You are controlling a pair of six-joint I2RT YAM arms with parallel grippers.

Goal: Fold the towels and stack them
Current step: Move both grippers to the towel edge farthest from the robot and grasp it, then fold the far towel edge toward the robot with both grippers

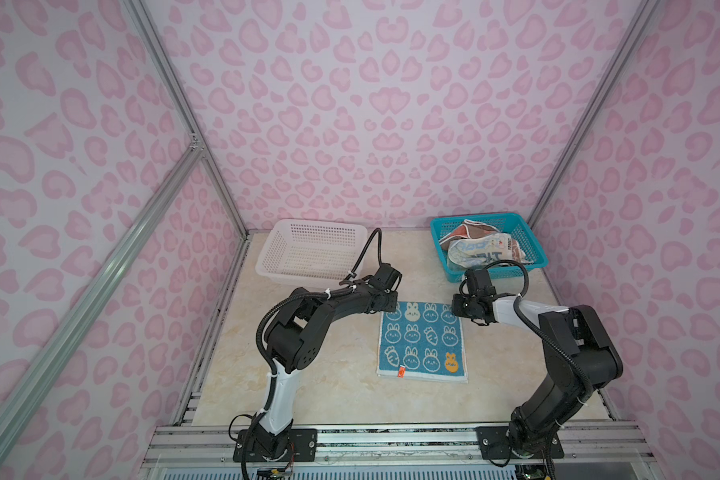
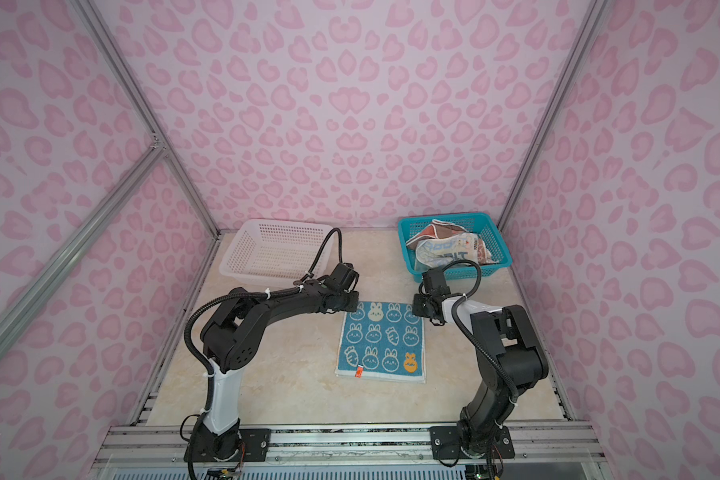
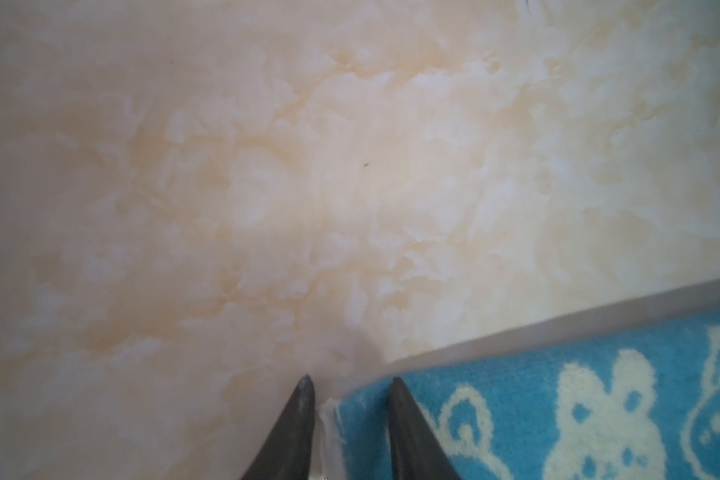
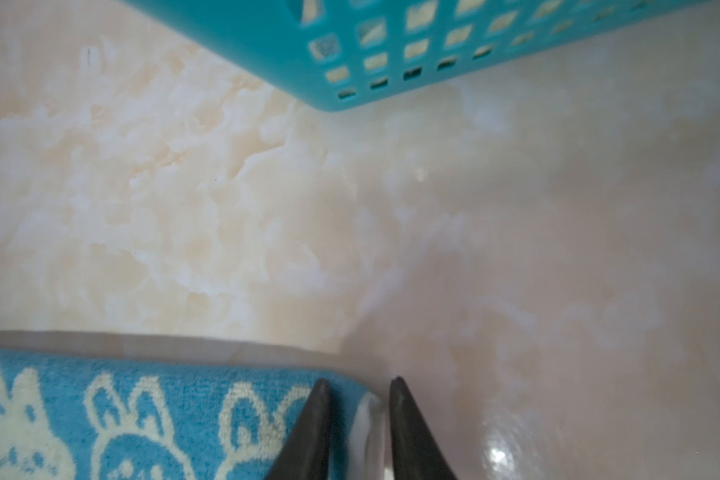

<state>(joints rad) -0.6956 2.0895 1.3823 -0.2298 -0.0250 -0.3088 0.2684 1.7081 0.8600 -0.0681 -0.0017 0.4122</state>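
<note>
A blue towel with white rabbits (image 1: 422, 340) (image 2: 383, 340) lies flat on the marble tabletop. My left gripper (image 1: 391, 305) (image 3: 350, 384) is at its far left corner. One fingertip (image 3: 395, 388) presses on the blue pile, and the white hem stands between the closing jaws. My right gripper (image 1: 458, 309) (image 4: 358, 384) is at the far right corner of the towel (image 4: 142, 395), its jaws closing on the raised white edge. More crumpled towels (image 1: 483, 245) (image 2: 449, 245), orange-brown and lettered, fill the teal basket (image 1: 536, 245).
A white perforated basket (image 1: 275, 249) (image 2: 238, 249) stands at the back left, just behind my left arm. The teal basket's corner (image 4: 308, 54) is close beyond my right gripper. Pink patterned walls enclose the table on three sides.
</note>
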